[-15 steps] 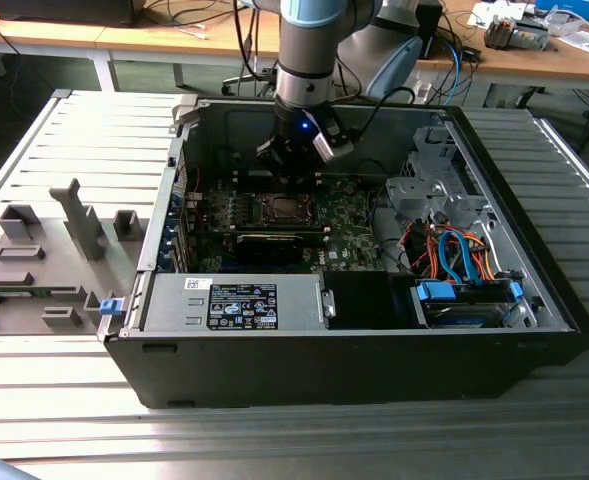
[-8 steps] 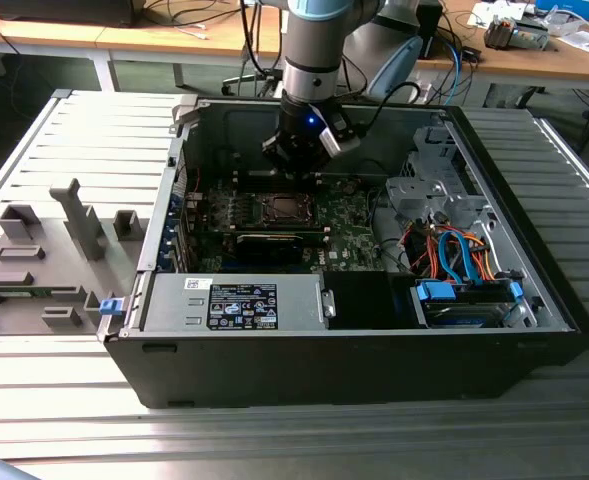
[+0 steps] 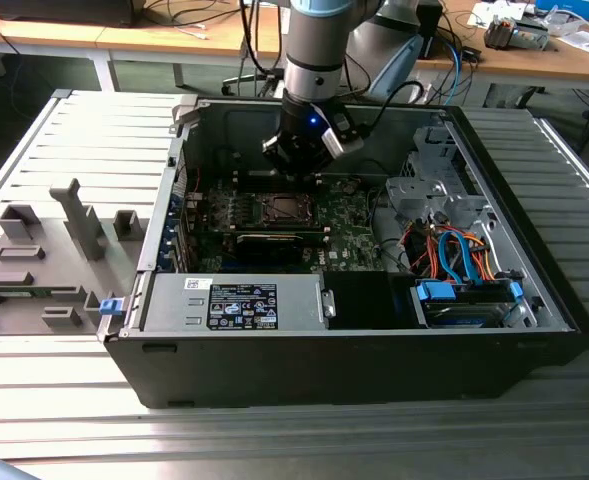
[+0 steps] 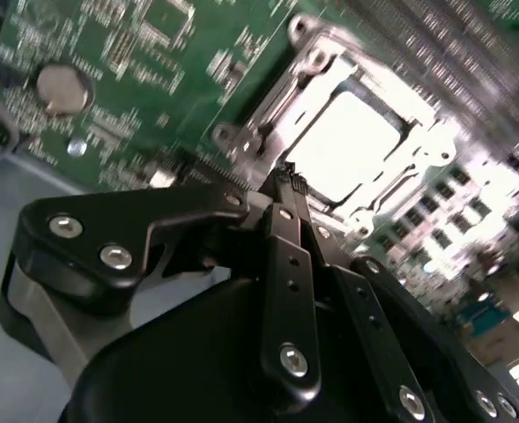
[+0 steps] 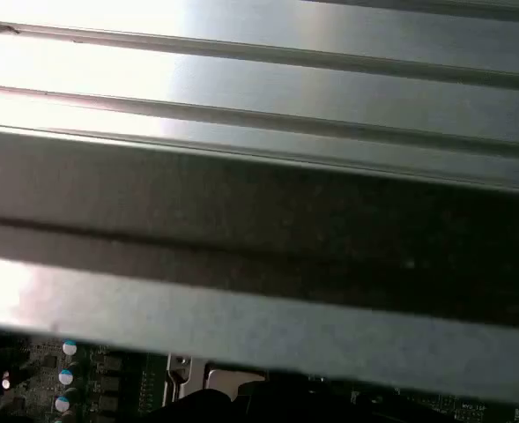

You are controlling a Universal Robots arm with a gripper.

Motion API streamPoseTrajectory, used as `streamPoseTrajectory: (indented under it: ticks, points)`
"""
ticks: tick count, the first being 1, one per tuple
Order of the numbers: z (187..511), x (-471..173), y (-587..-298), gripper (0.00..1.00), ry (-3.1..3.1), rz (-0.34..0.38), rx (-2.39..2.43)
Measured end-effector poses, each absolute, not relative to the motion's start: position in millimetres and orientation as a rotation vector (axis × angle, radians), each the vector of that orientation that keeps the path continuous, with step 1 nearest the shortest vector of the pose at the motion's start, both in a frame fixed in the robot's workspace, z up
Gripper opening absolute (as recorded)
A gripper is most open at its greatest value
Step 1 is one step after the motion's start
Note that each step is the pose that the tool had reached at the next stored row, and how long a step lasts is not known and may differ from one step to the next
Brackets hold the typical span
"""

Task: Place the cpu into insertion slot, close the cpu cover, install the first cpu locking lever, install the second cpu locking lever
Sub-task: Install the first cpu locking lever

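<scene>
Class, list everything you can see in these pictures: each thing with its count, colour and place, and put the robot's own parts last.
computer case: one, black, open, on the slatted metal table
motherboard: one, green, inside the case
cpu: one, silver-grey, seated in the insertion slot
insertion slot: one, dark with silver rim, on the motherboard
cpu cover: one, silver frame, around the cpu
coin battery: one, silver, on the motherboard
power supply: one, grey, front of the case
grey fixtures: several, exterior view's left
gripper: one, black, shut, above the slot's edge
</scene>
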State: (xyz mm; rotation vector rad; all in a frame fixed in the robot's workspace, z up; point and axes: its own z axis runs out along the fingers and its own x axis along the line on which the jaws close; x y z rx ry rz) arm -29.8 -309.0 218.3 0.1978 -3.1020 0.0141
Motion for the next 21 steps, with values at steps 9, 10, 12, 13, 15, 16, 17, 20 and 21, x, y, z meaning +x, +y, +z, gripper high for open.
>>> streamPoseTrajectory:
  ticks: [9, 10, 12, 13, 15, 16, 17, 20, 21]
  points:
    - [217.2, -27.5, -340.6, 0.11, -3.096, 0.034, 0.195]
    - [217.3, -27.6, -341.3, 0.11, -3.095, 0.055, 0.194]
    - [217.3, -27.5, -342.4, 0.11, -3.092, 0.101, 0.193]
    - [217.5, -27.5, -342.5, 0.11, -3.092, 0.105, 0.193]
    - [232.0, -27.6, -342.5, 0.11, -3.092, 0.099, 0.193]
    - [239.4, -27.5, -342.5, 0.11, -3.093, 0.095, 0.193]
    - [245.0, -27.5, -342.4, 0.11, -3.093, 0.092, 0.193]
    - [249.0, -27.5, -342.5, 0.11, -3.093, 0.084, 0.193]
    - [249.0, -27.5, -342.4, 0.11, -3.093, 0.084, 0.193]
